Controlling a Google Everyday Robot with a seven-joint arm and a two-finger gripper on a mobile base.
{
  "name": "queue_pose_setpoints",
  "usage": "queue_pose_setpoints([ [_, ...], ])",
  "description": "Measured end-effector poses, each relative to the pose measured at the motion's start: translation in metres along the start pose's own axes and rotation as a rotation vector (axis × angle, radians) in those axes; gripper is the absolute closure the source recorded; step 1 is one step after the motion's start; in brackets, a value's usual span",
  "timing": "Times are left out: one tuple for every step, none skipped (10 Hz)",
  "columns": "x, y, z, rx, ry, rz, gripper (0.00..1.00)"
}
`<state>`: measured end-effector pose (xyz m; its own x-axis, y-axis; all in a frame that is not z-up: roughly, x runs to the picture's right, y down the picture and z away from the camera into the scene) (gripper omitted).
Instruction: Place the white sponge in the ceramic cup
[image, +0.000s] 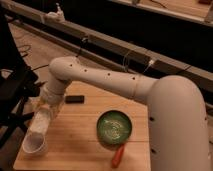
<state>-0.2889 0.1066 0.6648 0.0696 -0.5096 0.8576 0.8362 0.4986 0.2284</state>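
My gripper (48, 110) is at the left side of the wooden table (80, 145), shut on the white sponge (40, 125). The sponge hangs tilted below the fingers, and its lower end reaches the rim of the ceramic cup (33, 145). That short white cup stands near the table's front left corner, directly under the sponge. Whether the sponge touches the cup I cannot tell. The white arm reaches in from the right and covers the table's back left part.
A green round plate (115, 127) lies right of centre, with an orange carrot-like thing (118, 156) in front of it. A small black object (75, 99) lies behind, near the arm. A black chair (12, 95) stands off the table's left edge.
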Motion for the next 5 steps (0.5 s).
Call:
queue_pose_setpoints([
  [-0.007,-0.004,0.014,-0.012,0.02,-0.04,1.0],
  [-0.012,-0.005,0.029,-0.031,0.04,-0.068,1.0],
  [-0.016,-0.006,0.039,-0.045,0.05,-0.084,1.0],
  [-0.021,-0.006,0.051,-0.063,0.056,-0.101,1.0],
  [-0.025,-0.006,0.06,-0.078,0.059,-0.111,1.0],
])
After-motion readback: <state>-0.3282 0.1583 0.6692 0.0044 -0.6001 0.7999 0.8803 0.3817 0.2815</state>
